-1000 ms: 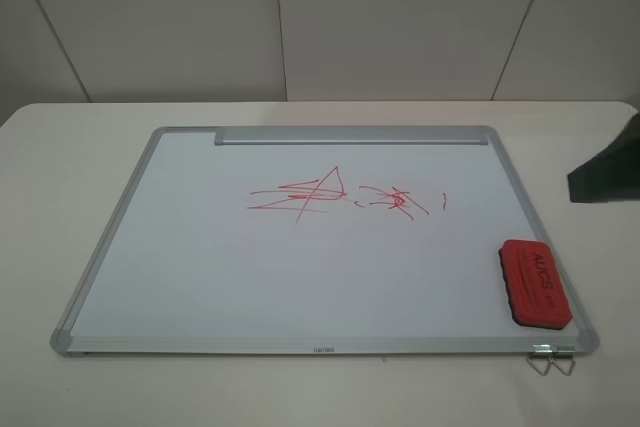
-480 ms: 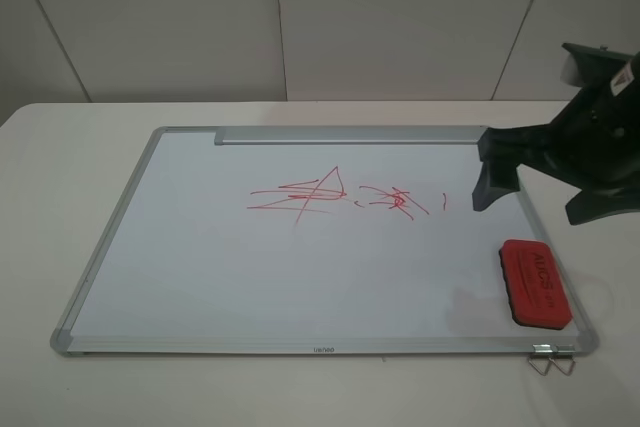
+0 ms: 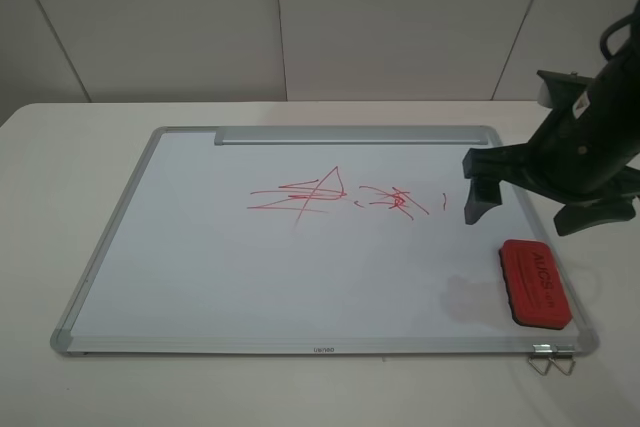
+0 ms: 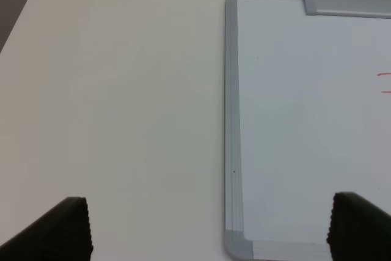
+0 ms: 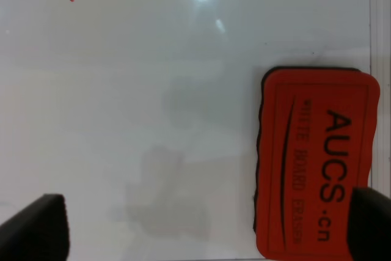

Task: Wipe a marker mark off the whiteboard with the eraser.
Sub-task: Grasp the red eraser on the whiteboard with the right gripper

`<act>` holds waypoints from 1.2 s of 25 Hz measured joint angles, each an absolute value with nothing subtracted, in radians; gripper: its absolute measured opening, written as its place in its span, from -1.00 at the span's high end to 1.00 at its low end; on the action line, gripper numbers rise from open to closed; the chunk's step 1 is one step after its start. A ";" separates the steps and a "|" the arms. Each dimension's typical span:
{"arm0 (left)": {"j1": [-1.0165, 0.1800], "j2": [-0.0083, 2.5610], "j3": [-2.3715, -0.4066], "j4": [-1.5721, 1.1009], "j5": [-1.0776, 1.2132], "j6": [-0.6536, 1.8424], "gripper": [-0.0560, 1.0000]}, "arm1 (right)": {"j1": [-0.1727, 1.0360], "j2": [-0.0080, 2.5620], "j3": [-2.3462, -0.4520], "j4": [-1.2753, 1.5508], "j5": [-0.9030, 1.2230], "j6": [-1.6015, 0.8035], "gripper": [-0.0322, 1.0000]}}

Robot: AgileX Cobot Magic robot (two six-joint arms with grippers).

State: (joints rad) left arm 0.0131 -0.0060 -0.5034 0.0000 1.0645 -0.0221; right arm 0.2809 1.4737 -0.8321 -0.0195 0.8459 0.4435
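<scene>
The whiteboard (image 3: 200, 267) lay flat on a pale table (image 3: 60, 147), its silver tray bar (image 3: 350, 135) along the far edge. The marker mark (image 3: 305, 195), long red lines crossed by a peak, sat a little beyond the board's middle. A smaller red squiggle (image 3: 395, 201) and a short dash (image 3: 443, 202) stood just to its right.

The eraser (image 3: 535, 283) rested flat in the board's near right corner. Its black lettering faced up and its long side ran beside the right frame.

The right gripper (image 3: 523, 219) hung above the board's right side, between the dash and the eraser, touching neither. Its two black fingers were spread wide, nothing between them. The wrist camera showed one fingertip over the eraser's end and a soft shadow on the white surface.

The left gripper (image 4: 211, 230), out of the high camera's sight, was likewise spread wide and holding nothing. Its own camera showed the board's left frame and near left corner cap between the fingers.

A small wire clip (image 3: 553, 359) lay on the table just off the near right corner.
</scene>
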 joint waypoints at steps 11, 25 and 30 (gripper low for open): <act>0.013 -0.006 -0.503 0.000 1.065 -0.022 -0.57 | 0.281 1.480 -0.832 -0.025 0.831 0.456 -0.66; 0.013 -0.006 -0.503 0.000 1.065 -0.022 -0.57 | 0.281 1.531 -0.776 -0.011 0.722 0.476 -0.66; 0.013 -0.006 -0.503 0.000 1.065 -0.022 -0.57 | 0.281 1.531 -0.776 -0.012 0.711 0.477 -0.66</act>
State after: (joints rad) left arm 0.0131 -0.0060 -0.5034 0.0000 1.0645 -0.0221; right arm 0.2809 1.5307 -0.7756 -0.0124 0.7112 0.4766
